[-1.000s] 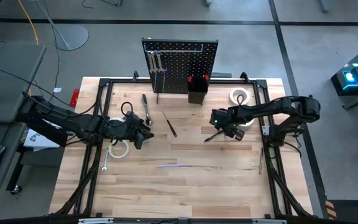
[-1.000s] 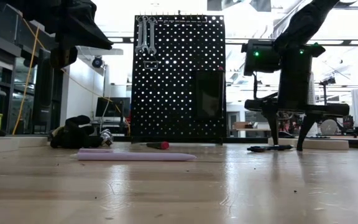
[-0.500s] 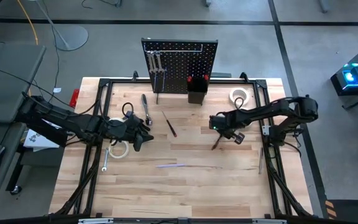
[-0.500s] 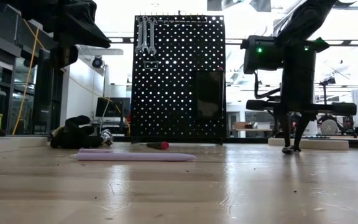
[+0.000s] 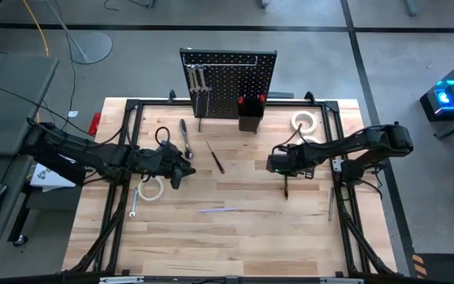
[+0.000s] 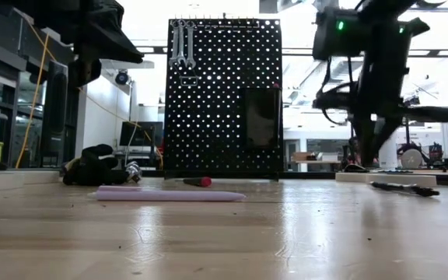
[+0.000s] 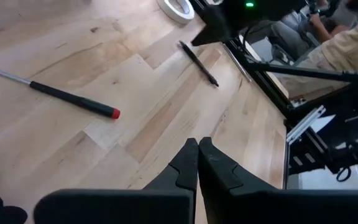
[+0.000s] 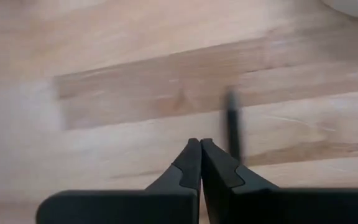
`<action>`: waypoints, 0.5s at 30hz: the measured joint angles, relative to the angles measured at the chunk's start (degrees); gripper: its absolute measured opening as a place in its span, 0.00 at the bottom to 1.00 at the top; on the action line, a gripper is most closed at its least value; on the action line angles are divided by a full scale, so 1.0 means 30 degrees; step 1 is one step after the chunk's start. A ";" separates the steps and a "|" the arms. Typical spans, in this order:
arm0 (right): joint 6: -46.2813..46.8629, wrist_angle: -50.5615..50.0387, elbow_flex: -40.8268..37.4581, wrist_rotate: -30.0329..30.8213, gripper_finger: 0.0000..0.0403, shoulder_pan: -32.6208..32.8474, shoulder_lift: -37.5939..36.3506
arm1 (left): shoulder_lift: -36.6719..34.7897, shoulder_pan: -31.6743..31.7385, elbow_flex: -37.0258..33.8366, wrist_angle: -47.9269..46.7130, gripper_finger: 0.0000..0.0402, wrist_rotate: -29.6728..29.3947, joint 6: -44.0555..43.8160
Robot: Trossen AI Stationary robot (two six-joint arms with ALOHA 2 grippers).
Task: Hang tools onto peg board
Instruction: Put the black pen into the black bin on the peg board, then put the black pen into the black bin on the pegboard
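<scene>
From overhead I get the whole layout: the peg board (image 5: 228, 83) stands upright at the far edge of the desk (image 5: 243, 237), with silver wrenches (image 5: 198, 81) hanging at its left and a small black bin (image 5: 250, 117) at its lower right holding red-tipped tools. That view also gives me the loose tools, which the level camera mostly hides: a wrench (image 5: 185, 136) and a slim screwdriver (image 5: 215, 157) lying in front of the board, a white tape roll (image 5: 151, 188) near the left arm and another tape roll (image 5: 303, 121) at the far right. The low view instead shows me height: the right gripper (image 6: 368, 152) hangs above the desk with a thin dark tool (image 6: 404, 187) lying flat on the wood just beside it, not held. My right wrist camera confirms that its gripper is clenched on nothing, fingers (image 8: 191, 163) pressed together over bare wood, with a blurred dark tool lying ahead of them. The left gripper (image 7: 197, 144) is likewise clenched and empty, high over the left half of the desk; its own camera shows a red-tipped screwdriver (image 7: 72, 99) lying well clear of its tips, plus a person's sleeve (image 7: 353, 46) beyond the desk edge
</scene>
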 joint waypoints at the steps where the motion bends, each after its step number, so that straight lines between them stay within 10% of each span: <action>1: -0.0152 0.0017 0.0080 0.0184 0.00 0.0180 -0.0264 | 0.0002 0.0050 0.0000 -0.0004 0.00 -0.0002 -0.0183; 15: -0.2343 -0.2849 0.0063 -0.3450 0.03 0.3544 -0.1234 | 0.0000 0.0259 0.0000 0.0021 0.00 -0.0010 -0.1721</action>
